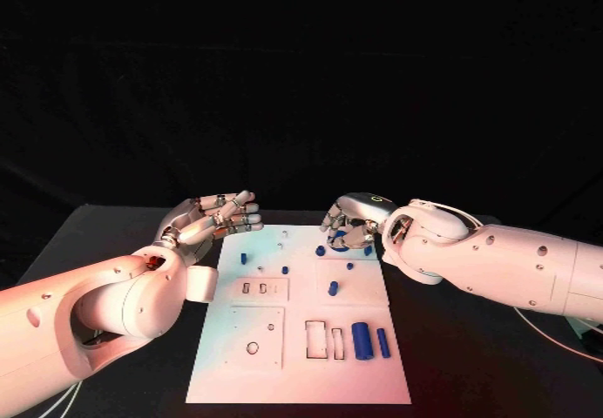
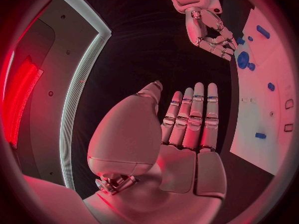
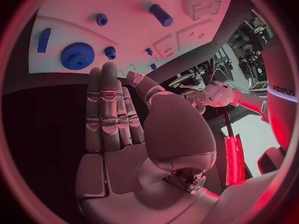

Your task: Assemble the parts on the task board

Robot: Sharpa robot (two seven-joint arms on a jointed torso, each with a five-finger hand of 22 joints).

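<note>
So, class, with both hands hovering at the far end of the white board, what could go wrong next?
1. The right hand hangs close over the large blue gear and the small blue gear; reaching for one may knock the other.
2. The blue cylinder and thinner blue rod lie loose on the white task board; a nudge to the board could roll them.
3. The left hand holds nothing, so the board is unsteadied.

Setting: robotics lab / test cell. Evidence: flat black table (image 1: 477,366) set before a black backdrop curtain (image 1: 301,87); white rectangular task board (image 1: 301,374) w/ cut-out slots lying on it; cluttered equipment rack w/ cables (image 3: 239,50) behind; glowing red light strip (image 3: 235,154) beside the bench.
</note>
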